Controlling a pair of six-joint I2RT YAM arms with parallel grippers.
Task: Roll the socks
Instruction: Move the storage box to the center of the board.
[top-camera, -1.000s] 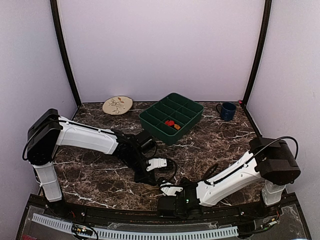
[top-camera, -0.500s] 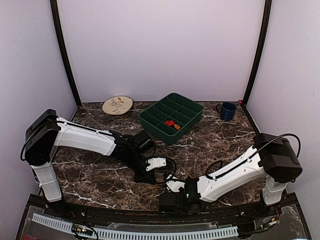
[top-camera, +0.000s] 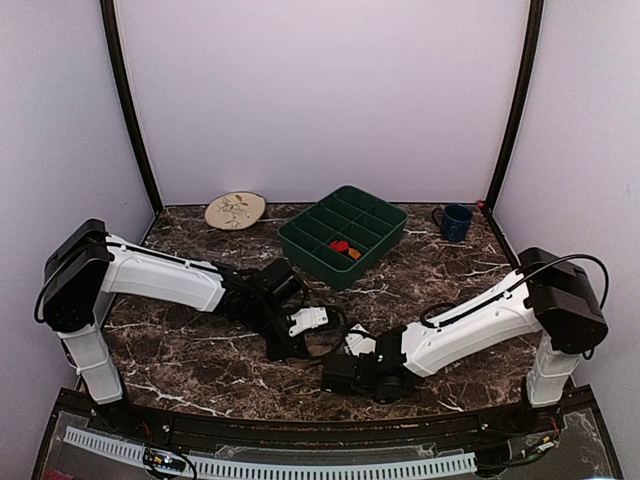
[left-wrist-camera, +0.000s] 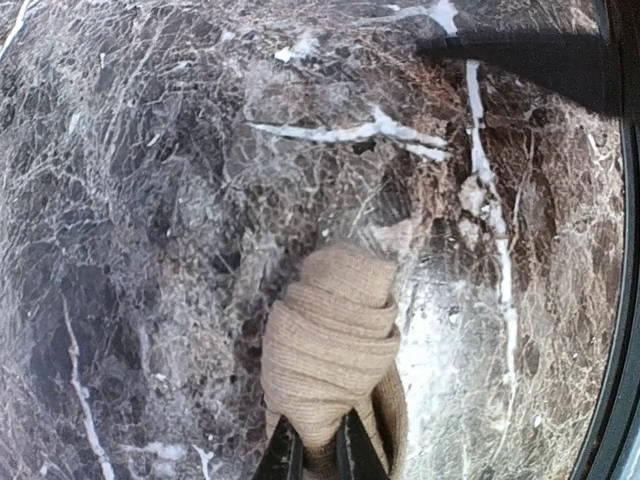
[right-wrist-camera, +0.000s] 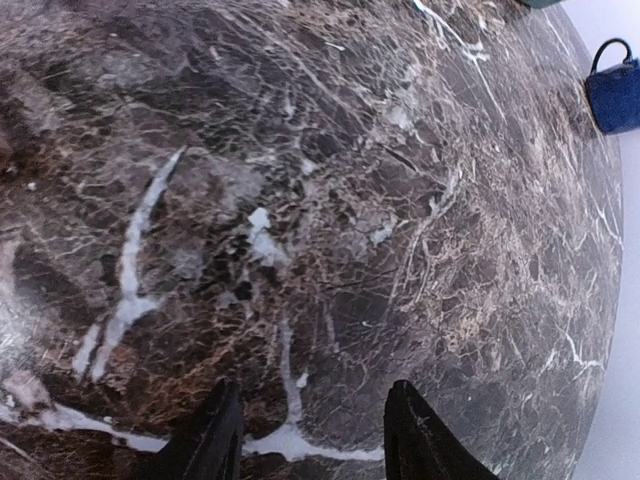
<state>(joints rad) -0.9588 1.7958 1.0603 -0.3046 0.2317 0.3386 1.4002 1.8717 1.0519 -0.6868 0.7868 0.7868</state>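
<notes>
Tan sock (left-wrist-camera: 335, 345), rolled in a soft ribbed bundle, bottom middle; left gripper (left-wrist-camera: 318, 452) pinching it; right gripper (right-wrist-camera: 312, 400) half open

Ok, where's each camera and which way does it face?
Top external: above and behind the robot, looking down at the table; left arm and right arm whole.
Left wrist: looks down at the tan sock pinched in the left gripper.
Right wrist: looks across the table past the open right gripper.
Top and right wrist share the blue mug.

The tan sock (left-wrist-camera: 333, 350) lies as a thick, ribbed rolled bundle on the dark marble table (left-wrist-camera: 150, 200).
</notes>
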